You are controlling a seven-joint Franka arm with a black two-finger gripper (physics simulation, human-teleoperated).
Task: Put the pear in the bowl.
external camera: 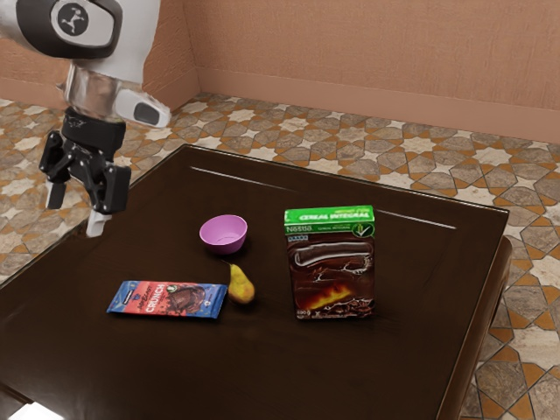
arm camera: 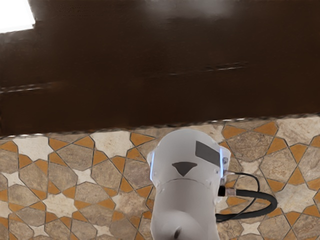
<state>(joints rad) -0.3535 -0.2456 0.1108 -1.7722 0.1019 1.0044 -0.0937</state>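
Purple bowl (external camera: 224, 233) upright on a dark table (external camera: 376, 367), its smooth inside showing. Yellow-green pear (external camera: 241, 286) lying outside it, stem end just beside the bowl, between a flat Crunch chocolate bar (external camera: 168, 299) and an upright Nestlé cereal box (external camera: 331, 271), contents hidden. Black two-finger gripper (external camera: 76, 210) above the table's edge, jaws apart, well away from the pear.

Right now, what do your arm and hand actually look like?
My single arm is smooth, rounded and whitish, with a dark cap bearing a circular figure emblem. My black, angular two-finger gripper has pale fingertips. A rounded, light grey arm housing has a dark triangular marking, a dark panel, blue-lit edges and black cables.
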